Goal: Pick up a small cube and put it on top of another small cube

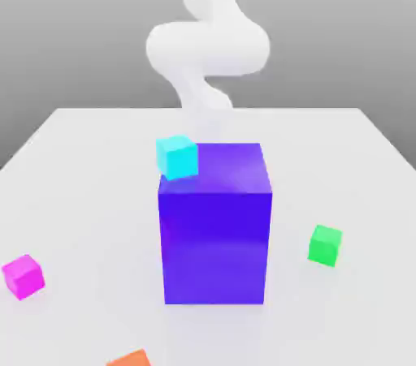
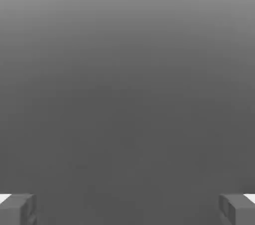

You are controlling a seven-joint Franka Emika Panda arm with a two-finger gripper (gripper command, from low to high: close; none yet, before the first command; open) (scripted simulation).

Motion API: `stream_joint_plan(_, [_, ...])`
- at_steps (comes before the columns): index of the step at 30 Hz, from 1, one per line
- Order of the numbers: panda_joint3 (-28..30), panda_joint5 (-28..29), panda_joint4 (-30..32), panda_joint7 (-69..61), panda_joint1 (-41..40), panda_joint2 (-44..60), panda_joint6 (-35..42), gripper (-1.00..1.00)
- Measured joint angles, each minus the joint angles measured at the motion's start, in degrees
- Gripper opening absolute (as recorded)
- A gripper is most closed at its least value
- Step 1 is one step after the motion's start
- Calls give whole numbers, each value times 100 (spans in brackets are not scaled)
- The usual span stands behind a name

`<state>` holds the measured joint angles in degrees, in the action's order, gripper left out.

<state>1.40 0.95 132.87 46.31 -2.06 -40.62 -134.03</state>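
The pale counter (image 1: 89,161) carried a big blue-purple block (image 1: 215,226) at its middle, the white arm (image 1: 207,48) rising behind it; in the hand view the jaws stood wide apart, holding nothing; a cyan cube (image 1: 177,156) touched the block's upper corner; a green cube (image 1: 325,245) sat toward the exterior view's right; the small magenta-pink cube (image 1: 23,276) rested on the counter well toward the exterior view's left; an orange cube (image 1: 130,359) lay at the near edge.
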Motion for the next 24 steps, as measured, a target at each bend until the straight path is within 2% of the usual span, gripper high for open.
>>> stream_joint_plan(7, [521, 191, 309, 75, -540, 1474, -640, 0])
stream_joint_plan(13, [1064, 142, 569, -12, -942, 2710, -1180, 0])
stream_joint_plan(19, [1524, -273, 829, -360, -1512, 3982, -1719, 0])
stream_joint_plan(24, [1568, -882, 1036, -840, -2047, 5069, -2145, 0])
